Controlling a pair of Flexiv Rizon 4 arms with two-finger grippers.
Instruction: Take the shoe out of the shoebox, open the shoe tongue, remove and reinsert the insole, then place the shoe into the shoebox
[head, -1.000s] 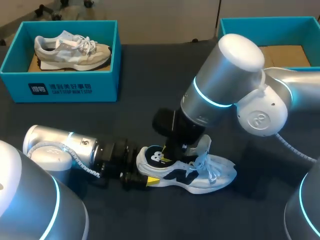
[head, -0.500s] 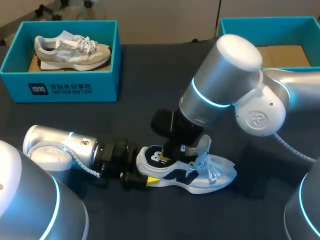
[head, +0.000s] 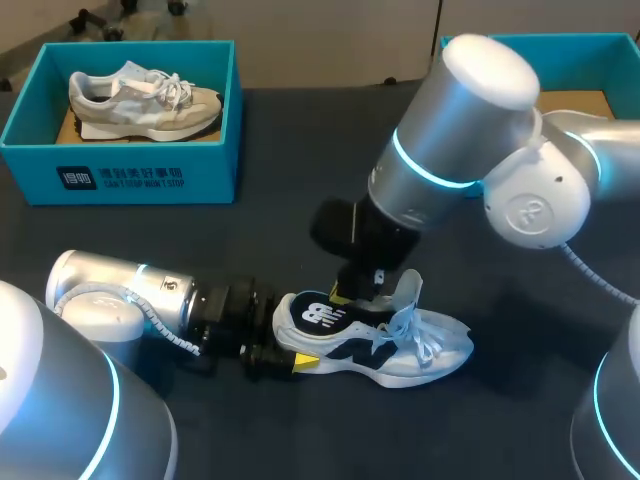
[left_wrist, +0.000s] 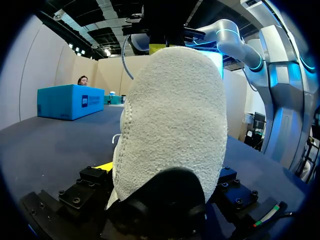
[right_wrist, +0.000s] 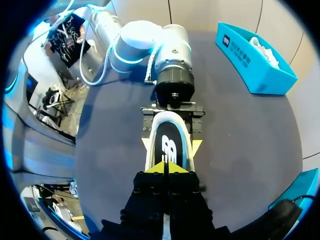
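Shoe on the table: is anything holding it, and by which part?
Yes. The left tool grips the shoe by its heel, one yellow-tipped finger on each side.

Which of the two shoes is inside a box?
The beige shoe, in the blue box at the table's far left; the white-and-black shoe lies out on the table.

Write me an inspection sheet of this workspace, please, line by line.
Surface: dark table.
Job's things: white and black sneaker on its sole on the table, insole showing inside; right teal shoebox, its floor partly hidden.
Clutter: left teal shoebox holding a beige sneaker.
Pincers: left pincer shut on the sneaker's heel; right pincer shut, above the sneaker's opening.
Cables: ribbed hose along the left arm.
Surroundings: a wall behind the table, and a person.
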